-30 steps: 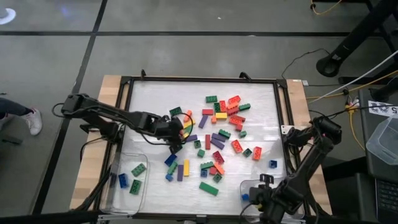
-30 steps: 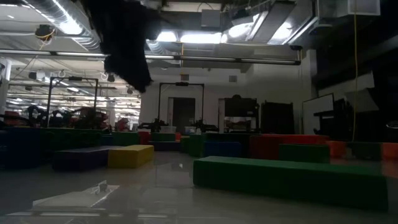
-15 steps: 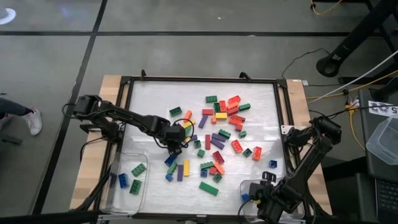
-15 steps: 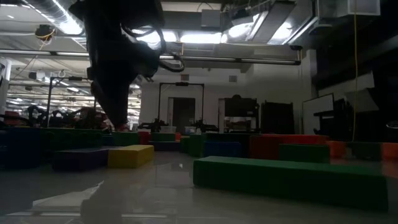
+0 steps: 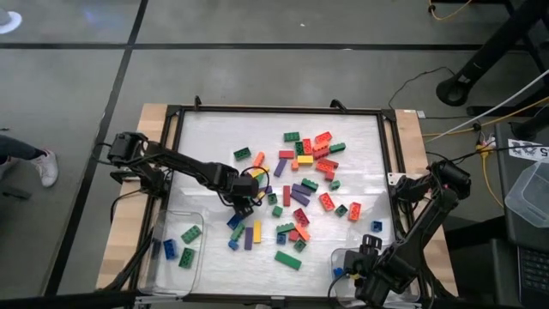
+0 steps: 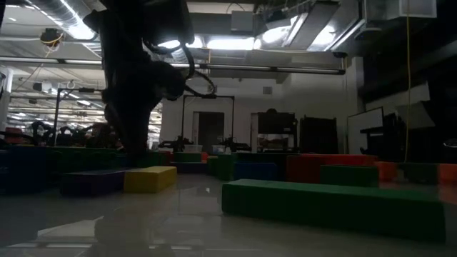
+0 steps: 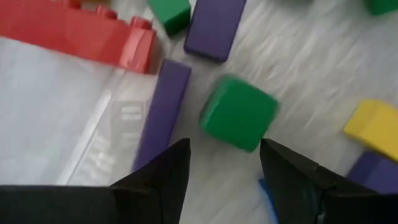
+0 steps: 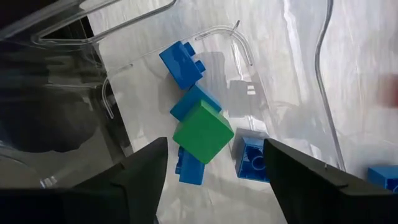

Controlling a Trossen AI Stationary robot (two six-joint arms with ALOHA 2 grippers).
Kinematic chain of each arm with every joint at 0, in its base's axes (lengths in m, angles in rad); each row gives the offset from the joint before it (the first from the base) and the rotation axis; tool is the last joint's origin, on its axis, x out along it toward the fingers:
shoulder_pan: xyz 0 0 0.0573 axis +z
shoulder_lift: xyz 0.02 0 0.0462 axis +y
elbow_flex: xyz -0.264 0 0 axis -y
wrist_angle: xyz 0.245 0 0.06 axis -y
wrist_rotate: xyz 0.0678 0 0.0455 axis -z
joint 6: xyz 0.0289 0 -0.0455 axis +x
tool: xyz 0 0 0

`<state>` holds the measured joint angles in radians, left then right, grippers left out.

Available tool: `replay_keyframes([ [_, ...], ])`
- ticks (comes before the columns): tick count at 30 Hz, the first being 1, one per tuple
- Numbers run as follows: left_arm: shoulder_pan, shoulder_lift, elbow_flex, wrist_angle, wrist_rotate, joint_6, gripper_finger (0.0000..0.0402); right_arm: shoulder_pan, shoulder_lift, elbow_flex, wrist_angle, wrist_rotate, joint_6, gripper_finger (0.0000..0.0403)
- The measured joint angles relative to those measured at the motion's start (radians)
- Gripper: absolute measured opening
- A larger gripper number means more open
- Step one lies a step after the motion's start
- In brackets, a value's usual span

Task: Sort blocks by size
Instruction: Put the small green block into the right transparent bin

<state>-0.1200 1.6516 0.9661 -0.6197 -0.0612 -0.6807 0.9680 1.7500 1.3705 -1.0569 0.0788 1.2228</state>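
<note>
The blocks lie scattered on the white mat, long ones and small square ones in several colours. My left gripper hangs low over the pile's left side, pointing steeply down. Its fingers stand open, with a small green square block just ahead of the gap and a long purple block beside it. My right gripper stands open, pointing down over the clear tray at the near right. Below its gap a small green block lies among small blue blocks, clear of both fingers.
A second clear tray at the near left holds a few green and blue blocks. A black frame borders the mat. In the low view a long green block and a yellow one lie close to the camera.
My left gripper has come down toward the mat and shifted a little toward the near edge, tipping more steeply downward over the blocks. The right arm has stayed over its tray.
</note>
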Motion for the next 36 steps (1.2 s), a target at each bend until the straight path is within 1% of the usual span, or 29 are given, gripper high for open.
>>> replay_keyframes([
  [6,0.002,-0.001,0.002,0.048,-0.005,0.013,0.0182,0.000,0.000,0.000,0.000,0.016,0.000,0.0260],
  [12,0.001,0.017,0.002,0.100,-0.012,0.082,0.0182,0.000,0.001,0.000,0.002,0.017,0.000,0.0260],
  [19,0.011,0.077,0.002,0.167,-0.019,0.076,0.0182,0.000,0.002,0.000,0.013,0.026,0.000,0.0260],
  [23,0.012,0.090,0.002,0.169,-0.020,0.043,0.0182,0.000,0.002,0.000,0.013,0.041,0.000,0.0260],
  [28,0.012,0.093,0.002,0.168,-0.022,0.053,0.0182,0.000,0.002,0.000,0.009,0.064,-0.001,0.0260],
  [31,0.012,0.093,0.002,0.166,-0.023,0.052,0.0165,-0.001,0.002,0.000,0.008,0.085,-0.001,0.0260],
  [35,0.012,0.091,0.002,0.170,-0.022,0.052,0.0117,-0.002,0.002,0.004,0.005,0.113,-0.034,0.0259],
  [36,0.012,0.091,0.002,0.170,-0.019,0.053,0.0115,-0.002,0.002,0.009,0.004,0.113,-0.051,0.0259],
])
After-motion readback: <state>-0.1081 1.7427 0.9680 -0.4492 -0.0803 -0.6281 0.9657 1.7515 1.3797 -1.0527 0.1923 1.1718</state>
